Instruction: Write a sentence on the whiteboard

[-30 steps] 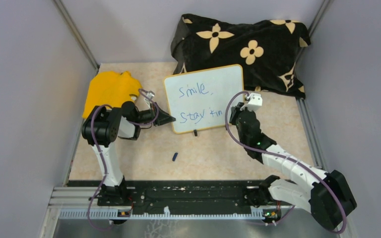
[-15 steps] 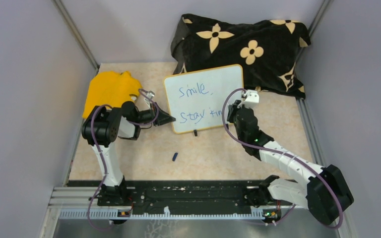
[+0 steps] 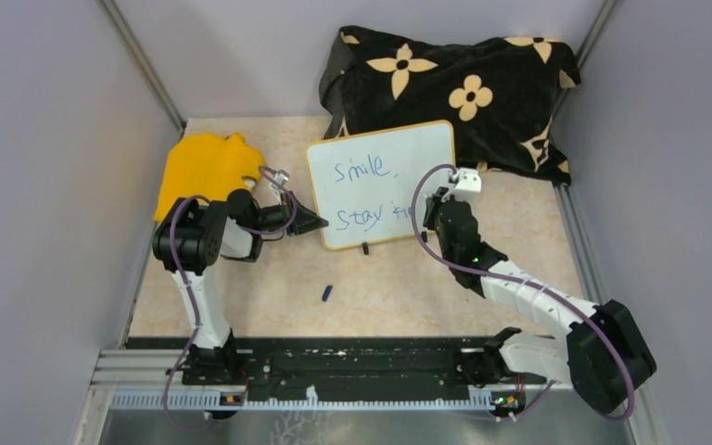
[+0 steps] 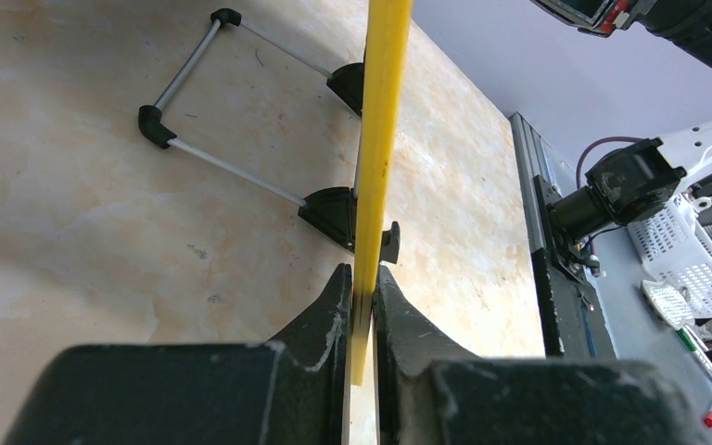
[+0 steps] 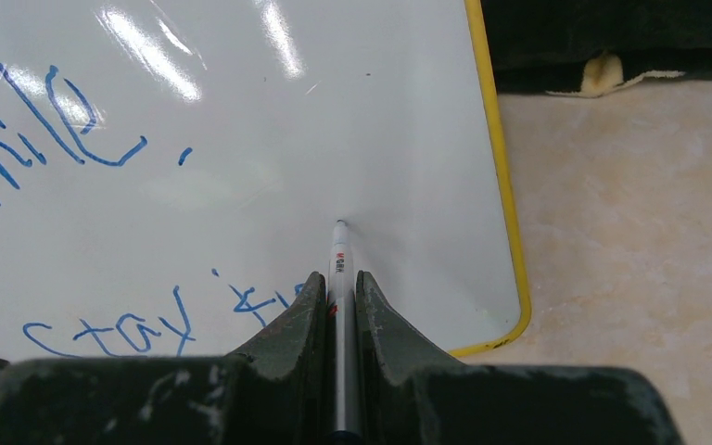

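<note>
The right gripper [image 5: 338, 280] clamps a white marker [image 5: 339, 255], tip against the whiteboard [image 5: 352, 111] at 12 o'clock. The sentence [image 5: 111, 163] lies at the tip's 9 o'clock; the left gripper [image 4: 362, 278] pinches the rim.

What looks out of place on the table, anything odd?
One thing: a small dark blue piece, possibly a marker cap, lies loose on the table in front of the whiteboard. The board stands skewed to the table edge, but the left gripper clamps its rim, so that looks deliberate.
</note>
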`<state>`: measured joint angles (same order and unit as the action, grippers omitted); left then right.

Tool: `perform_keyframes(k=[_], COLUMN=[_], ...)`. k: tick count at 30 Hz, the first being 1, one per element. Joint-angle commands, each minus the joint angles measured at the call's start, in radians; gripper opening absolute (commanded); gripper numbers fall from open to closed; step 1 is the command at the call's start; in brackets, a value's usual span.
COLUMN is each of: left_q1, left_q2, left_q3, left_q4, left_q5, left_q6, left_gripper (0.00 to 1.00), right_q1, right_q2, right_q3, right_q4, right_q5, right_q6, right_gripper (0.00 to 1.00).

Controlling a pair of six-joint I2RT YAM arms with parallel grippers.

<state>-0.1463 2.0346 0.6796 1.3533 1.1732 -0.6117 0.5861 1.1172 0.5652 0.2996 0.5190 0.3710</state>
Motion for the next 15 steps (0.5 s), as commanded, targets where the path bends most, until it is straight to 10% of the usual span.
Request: perform_keyframes(k=[1, 15], left_q1=[-0.009, -0.009], left_q2=[0.016, 0.018], left_q3=[0.007, 0.007], left_q4=[-0.070, -0.073], left_q5=[-0.015, -0.016], left_q6=[0.011, 0.010], left_gripper=[0.00, 0.00], right_q1=[-0.014, -0.014], right_q2=[0.009, -0.017], right_q3=[0.029, -0.023], right_q4=[0.051, 0.024], right_q5=[0.003, -0.009], right_q6=[0.017, 0.049], right_gripper=[0.00, 0.00])
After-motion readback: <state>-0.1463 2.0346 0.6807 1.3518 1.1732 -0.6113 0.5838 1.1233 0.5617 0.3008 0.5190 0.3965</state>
